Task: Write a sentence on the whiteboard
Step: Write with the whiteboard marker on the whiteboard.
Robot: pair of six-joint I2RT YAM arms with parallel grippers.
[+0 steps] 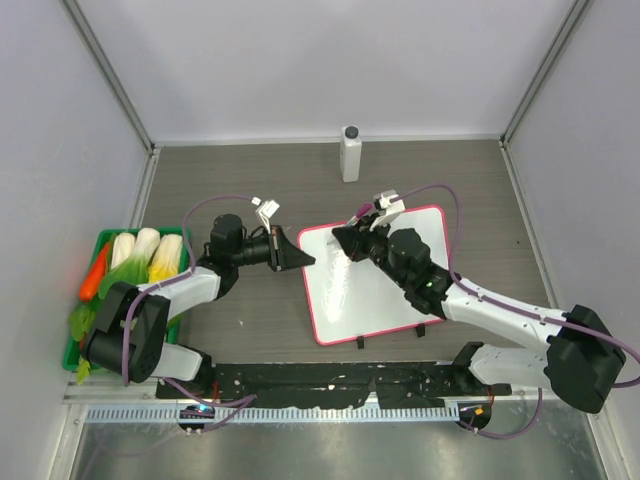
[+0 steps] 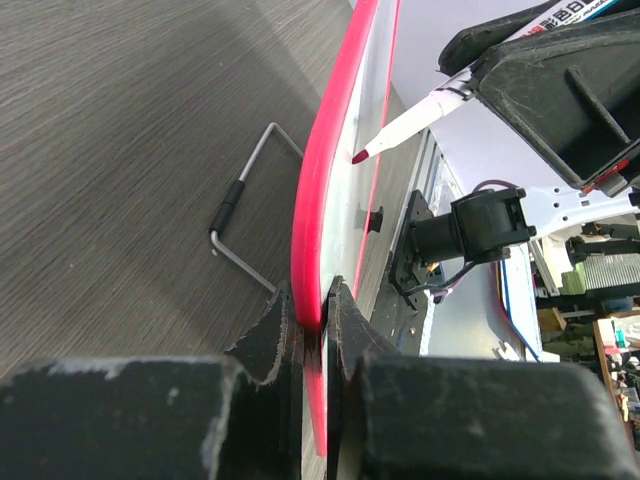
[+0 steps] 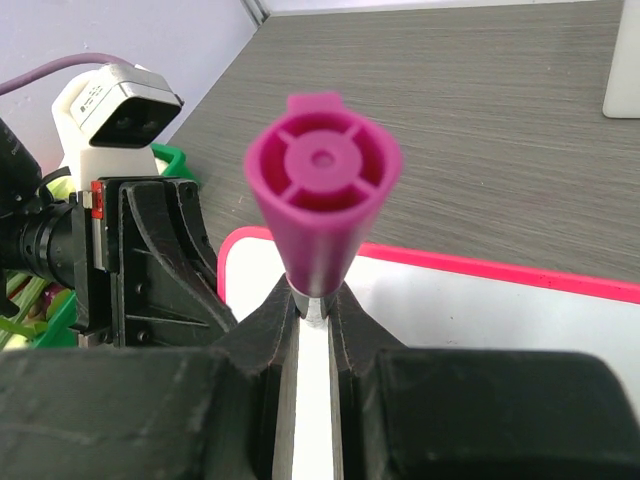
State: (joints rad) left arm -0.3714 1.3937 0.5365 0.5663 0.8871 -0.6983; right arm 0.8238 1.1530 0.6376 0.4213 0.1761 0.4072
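Top: we clamp board [image 1: 385, 290] by its left edge with left gripper [image 1: 297, 258]; right gripper [image 1: 350, 240] sits over its upper-left. Left wrist: marker [image 2: 405, 128] tip points at board face, contact unclear. Right wrist: we pinch marker, barrel aimed at board.

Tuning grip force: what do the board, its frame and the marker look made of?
Board: glossy white, likely a coated sheet; it shows glare. Frame: smooth pink-red plastic, judging by its soft sheen. Marker: white plastic-looking barrel, with a magenta moulded, ribbed end in the right wrist view.
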